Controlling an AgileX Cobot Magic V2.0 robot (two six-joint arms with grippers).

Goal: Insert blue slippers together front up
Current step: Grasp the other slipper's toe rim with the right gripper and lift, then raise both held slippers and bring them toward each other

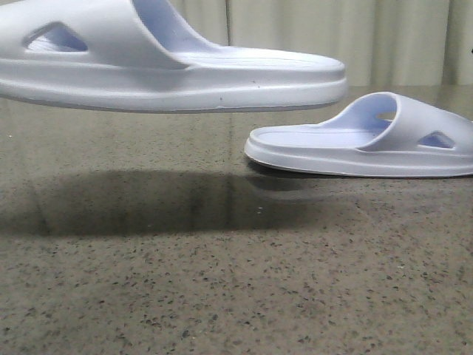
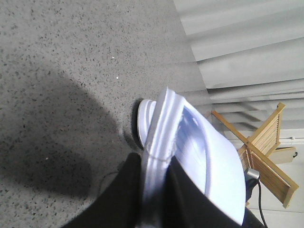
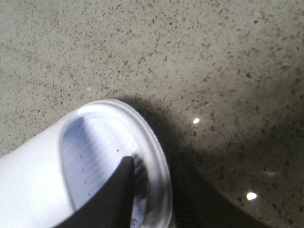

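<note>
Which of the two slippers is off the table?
The left slipper: it hangs clear above its shadow, heel pointing right. The right slipper sits low at the table.

My workspace reads as indoor test room, lab-like. Dark speckled stone table [image 1: 222,296] under me, glossy, reflecting lights. Pale pleated curtain [image 1: 295,29] along table's far edge. Wooden slatted folding frame [image 2: 266,152] on pale floor past curtain.

A dark speckled stone table [image 1: 222,296] carries one pale blue slipper [image 1: 369,140] at its right.
</note>
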